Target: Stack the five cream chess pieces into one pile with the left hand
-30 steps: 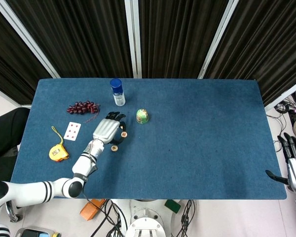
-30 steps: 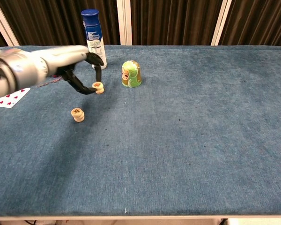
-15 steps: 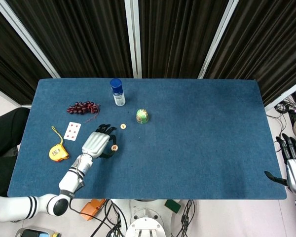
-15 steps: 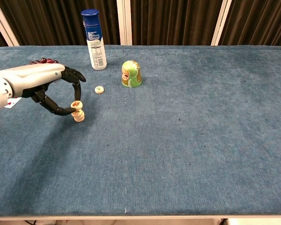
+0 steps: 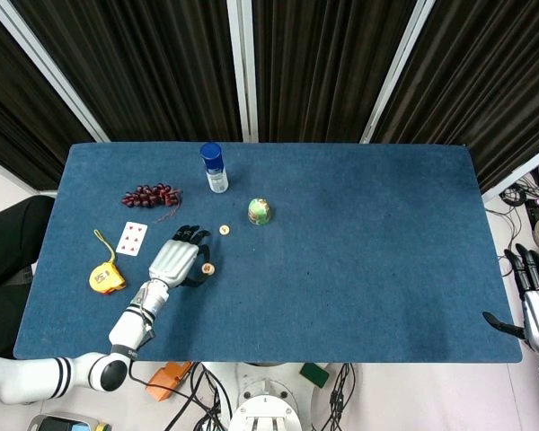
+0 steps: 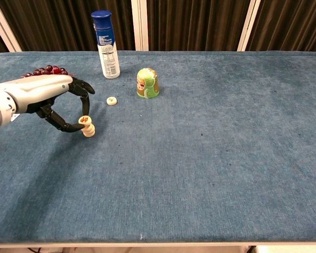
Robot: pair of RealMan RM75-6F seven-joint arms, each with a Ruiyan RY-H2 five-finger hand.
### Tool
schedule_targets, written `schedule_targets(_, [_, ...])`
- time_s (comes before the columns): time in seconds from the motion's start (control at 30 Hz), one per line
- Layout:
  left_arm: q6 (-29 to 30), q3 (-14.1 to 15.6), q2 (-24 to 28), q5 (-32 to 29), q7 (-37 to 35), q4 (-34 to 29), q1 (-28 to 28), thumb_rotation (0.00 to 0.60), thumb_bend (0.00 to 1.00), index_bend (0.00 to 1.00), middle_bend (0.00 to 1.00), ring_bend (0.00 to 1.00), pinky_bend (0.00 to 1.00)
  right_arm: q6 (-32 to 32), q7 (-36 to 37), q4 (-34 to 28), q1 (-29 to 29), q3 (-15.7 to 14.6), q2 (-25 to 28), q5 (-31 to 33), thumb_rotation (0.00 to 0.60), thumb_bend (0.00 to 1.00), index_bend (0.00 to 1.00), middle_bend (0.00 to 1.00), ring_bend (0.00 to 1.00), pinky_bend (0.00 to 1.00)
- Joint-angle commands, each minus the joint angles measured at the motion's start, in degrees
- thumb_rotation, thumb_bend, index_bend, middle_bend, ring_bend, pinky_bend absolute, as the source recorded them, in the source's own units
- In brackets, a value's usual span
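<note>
One piece [image 6: 85, 120] pinched in left hand [image 6: 52, 100] fingers [image 6: 72, 127], atop pile [image 6: 88, 129]. Step: seating. Next: release squarely, then fetch loose piece [image 6: 111, 100] beyond pile.

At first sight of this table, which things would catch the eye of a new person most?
First is the left hand at the table's left, its dark fingers holding a cream chess piece over a small pile. One loose cream piece lies beyond it, in front of the blue-capped bottle and to the left of the green doll.
</note>
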Motion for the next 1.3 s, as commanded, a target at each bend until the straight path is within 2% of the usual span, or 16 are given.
schedule_targets(0.03, [-0.2, -0.1, 0.0, -0.1, 0.1, -0.1, 0.1, 0.600, 0.29, 0.50, 0.10, 0.00, 0.00, -0.1, 0.1, 0.0, 0.0, 0.0, 0.0, 0.0, 0.600, 0.12, 0.00, 0.00, 0.00, 0.00])
schedule_targets(1.0, [-1.4, -1.0, -0.2, -1.1, 1.3, 0.0, 0.0, 0.600, 0.29, 0.46, 0.10, 0.00, 0.00, -0.4, 0.4, 0.4, 0.1, 0.1, -0.1, 0.5, 0.600, 0.12, 0.00, 0.00, 0.00, 0.00])
schedule_targets(1.13, [-1.5, -1.0, -0.2, -1.2, 1.5, 0.1, 0.1, 0.600, 0.29, 0.44, 0.10, 0.00, 0.00, -0.5, 0.5, 0.5, 0.0, 0.0, -0.1, 0.5, 0.600, 0.12, 0.00, 0.00, 0.00, 0.00])
schedule_targets(1.3, [-1.8, -1.0, 0.2, -1.4, 1.5, -0.3, 0.1, 0.600, 0.29, 0.37, 0.09, 0.00, 0.00, -0.6, 0.6, 0.5, 0.0, -0.1, -0.1, 0.6, 0.600, 0.12, 0.00, 0.00, 0.00, 0.00])
